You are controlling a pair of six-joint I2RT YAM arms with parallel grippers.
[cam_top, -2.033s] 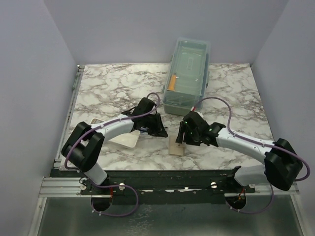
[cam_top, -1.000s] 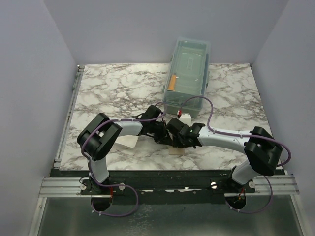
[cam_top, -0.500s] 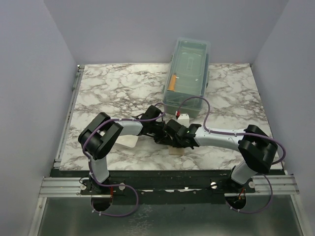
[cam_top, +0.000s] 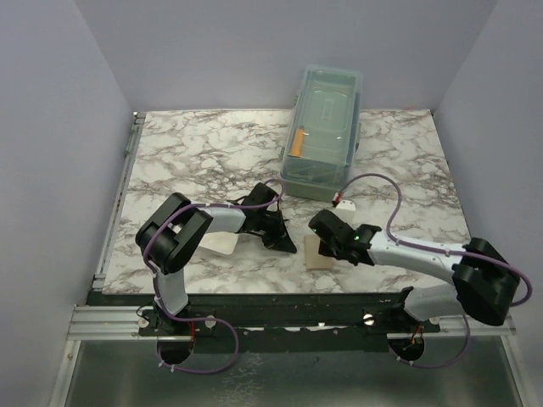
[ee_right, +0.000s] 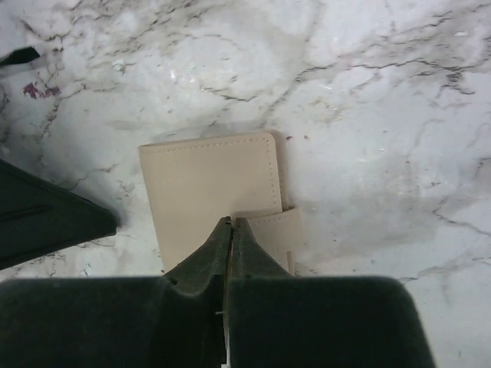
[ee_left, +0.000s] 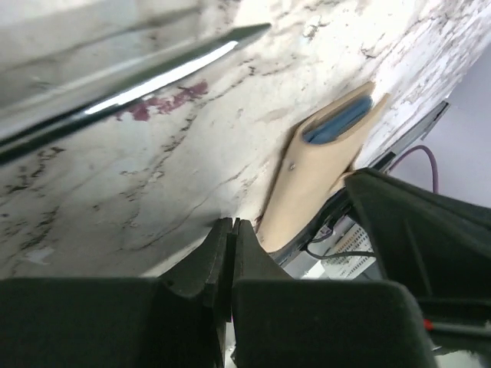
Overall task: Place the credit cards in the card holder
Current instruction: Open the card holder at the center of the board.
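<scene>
Tan card holder (ee_right: 205, 182) lies folded — right gripper (ee_right: 229, 226) and left gripper (ee_left: 232, 227) both pinched closed, empty; a poke may skid it across the marble tabletop (ee_right: 368, 115).

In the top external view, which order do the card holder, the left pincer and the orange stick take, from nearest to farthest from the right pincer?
1. Card holder: directly under the right pincer.
2. Left pincer: just to its left, low over the table.
3. Orange stick: farther back, inside the clear box.
</scene>
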